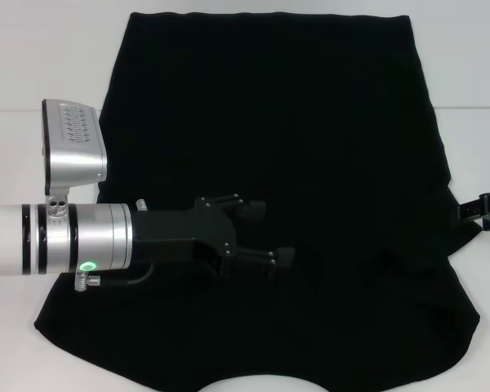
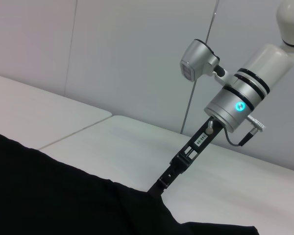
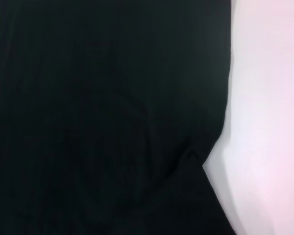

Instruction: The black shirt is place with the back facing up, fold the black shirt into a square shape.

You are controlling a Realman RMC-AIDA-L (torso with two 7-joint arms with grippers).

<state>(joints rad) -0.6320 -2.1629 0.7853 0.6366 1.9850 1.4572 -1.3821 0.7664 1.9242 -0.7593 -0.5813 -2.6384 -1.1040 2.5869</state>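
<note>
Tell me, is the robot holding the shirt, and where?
The left gripper hangs open over the black shirt, holding nothing. The right gripper touches the shirt's right edge, near the sleeve; whether it grips cannot be told.

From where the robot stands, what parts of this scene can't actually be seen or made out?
- Head view: the black shirt runs off the bottom edge, so its collar end is cut off; the left gripper hides the cloth under it.
- Head view: the right gripper is cut by the right edge.
- Left wrist view: the right gripper's tip meets the shirt edge, too small to judge.
</note>
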